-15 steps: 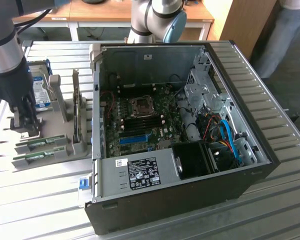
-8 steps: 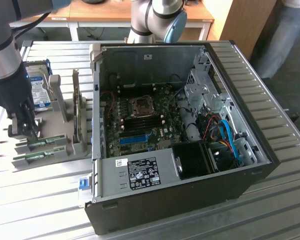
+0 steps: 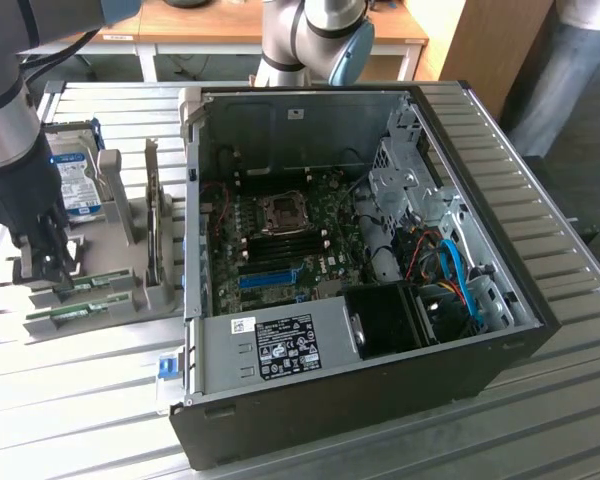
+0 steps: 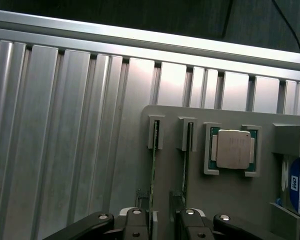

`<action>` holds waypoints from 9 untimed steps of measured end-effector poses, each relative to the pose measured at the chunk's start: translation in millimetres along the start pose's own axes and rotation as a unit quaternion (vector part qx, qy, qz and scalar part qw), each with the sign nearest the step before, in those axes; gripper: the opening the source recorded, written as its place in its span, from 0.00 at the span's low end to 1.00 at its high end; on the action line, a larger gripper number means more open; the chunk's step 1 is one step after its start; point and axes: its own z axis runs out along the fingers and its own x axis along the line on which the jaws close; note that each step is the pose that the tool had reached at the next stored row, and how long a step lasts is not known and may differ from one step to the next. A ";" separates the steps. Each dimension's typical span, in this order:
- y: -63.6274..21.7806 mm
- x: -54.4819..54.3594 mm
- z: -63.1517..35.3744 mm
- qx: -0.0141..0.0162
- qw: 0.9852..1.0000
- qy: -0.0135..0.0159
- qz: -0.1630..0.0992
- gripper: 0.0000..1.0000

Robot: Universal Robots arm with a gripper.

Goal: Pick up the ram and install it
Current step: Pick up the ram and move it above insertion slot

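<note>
Over at the exterior view's left, the arm's black gripper (image 3: 42,270) hangs low above the end of a flat grey plastic holder tray (image 3: 120,305) that sits on the ribbed aluminium tabletop (image 3: 80,400). Its jaws stand only partly open and have hold of nothing.

Two rams sit on edge in the tray's slots, side by side. One long, thin green circuit-board ram stick (image 3: 92,283) lies on the side towards the hard drive, and a second green ram stick (image 3: 80,312) lies just beside it on the tray's outer side. From the wrist view both are seen edge-on, the first ram stick (image 4: 185,170) and the second (image 4: 153,175) running down towards the gripper (image 4: 162,227). The black fingers (image 4: 135,225) sit right at the ends of the sticks. Whether the pads touch either one I cannot tell.

Also in the tray are a square silver processor chip (image 4: 233,149) in its own pocket next to the first stick, and beyond that a blue-labelled hard drive (image 3: 75,185).

To the exterior view's right of the tray lies an open black-and-silver computer case (image 3: 330,420) on its side, with the green motherboard (image 3: 320,250) showing inside and a long blue plastic slot strip (image 3: 270,277) across it. A person (image 3: 580,60) stands past the far corner of the tabletop.
</note>
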 end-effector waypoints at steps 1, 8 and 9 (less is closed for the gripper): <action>0.0 0.0 0.0 0.000 1.000 0.000 0.000 0.30; -0.3 2.9 11.6 0.000 1.000 0.000 0.000 0.30; -0.3 3.4 13.3 0.000 1.000 0.000 0.000 0.30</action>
